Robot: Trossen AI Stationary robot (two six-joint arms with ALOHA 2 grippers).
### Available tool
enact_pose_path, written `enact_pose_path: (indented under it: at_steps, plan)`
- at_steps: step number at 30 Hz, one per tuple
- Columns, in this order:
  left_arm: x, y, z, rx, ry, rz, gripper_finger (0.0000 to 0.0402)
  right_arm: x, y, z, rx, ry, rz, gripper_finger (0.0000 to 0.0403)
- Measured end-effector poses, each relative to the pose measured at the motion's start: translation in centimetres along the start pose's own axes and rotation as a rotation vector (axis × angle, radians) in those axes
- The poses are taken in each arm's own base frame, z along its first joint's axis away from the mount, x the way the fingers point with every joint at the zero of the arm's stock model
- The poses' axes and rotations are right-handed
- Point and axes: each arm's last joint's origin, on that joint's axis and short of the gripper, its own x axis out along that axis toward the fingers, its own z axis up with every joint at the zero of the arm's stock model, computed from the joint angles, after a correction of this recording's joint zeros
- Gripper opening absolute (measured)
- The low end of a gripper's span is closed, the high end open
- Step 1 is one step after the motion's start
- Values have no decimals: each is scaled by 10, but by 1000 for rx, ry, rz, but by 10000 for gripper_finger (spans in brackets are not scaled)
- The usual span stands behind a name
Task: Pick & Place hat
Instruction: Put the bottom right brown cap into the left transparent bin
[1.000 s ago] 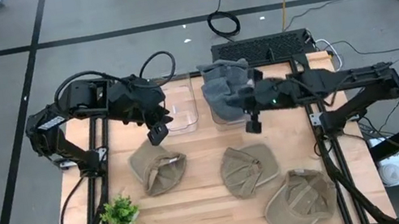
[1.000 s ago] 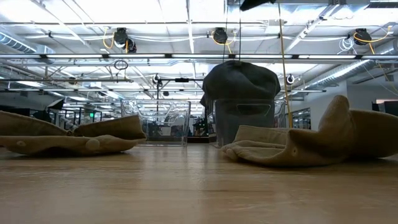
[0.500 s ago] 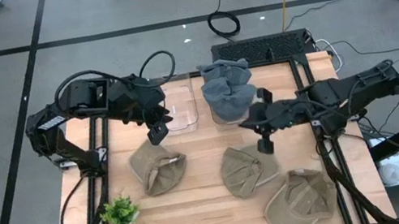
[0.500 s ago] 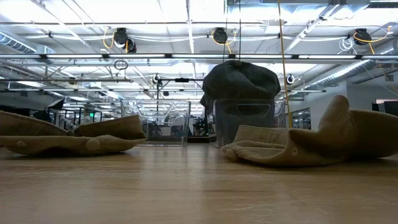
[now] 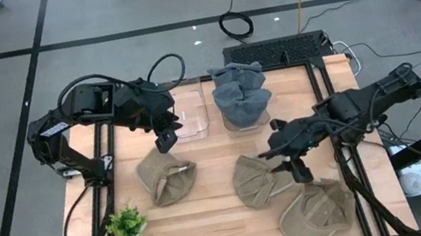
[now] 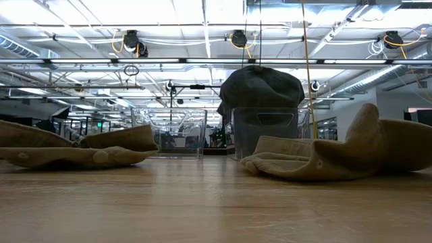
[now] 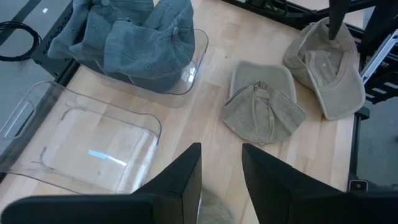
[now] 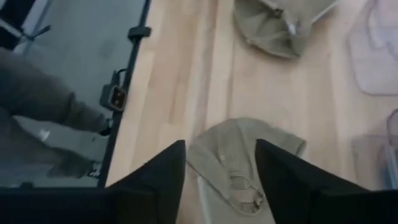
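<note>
Three tan hats lie on your table (image 5: 211, 222). Your right gripper (image 5: 296, 170) hovers above the middle tan hat (image 5: 258, 181), fingers parted and holding nothing. Your left gripper (image 5: 166, 139) waits over the empty clear bin (image 5: 189, 115), partly open, empty. Grey hats (image 5: 240, 95) fill the neighbouring bin.

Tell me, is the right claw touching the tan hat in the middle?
Apart. The right wrist view shows the open right gripper hovering above the middle tan hat.
</note>
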Motion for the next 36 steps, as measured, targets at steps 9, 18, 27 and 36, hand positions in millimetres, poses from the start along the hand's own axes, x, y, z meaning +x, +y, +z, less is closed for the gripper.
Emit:
enact_pose_path:
  at_steps: [9, 18, 27, 36]
  plan:
    - [0, -1, 0, -11, 11, -28, 124, 3, 2, -4, -50, 77, 91, 232]
    - [0, -1, -1, -22, 17, -44, 124, 32, 9, -34, -102, 198, 99, 243]
    - [0, -1, -1, -21, 17, -44, 124, 74, 9, -71, -73, 234, 116, 244]
    - [0, -1, -1, -21, 17, -44, 124, 107, 11, -112, 19, 282, 264, 243]
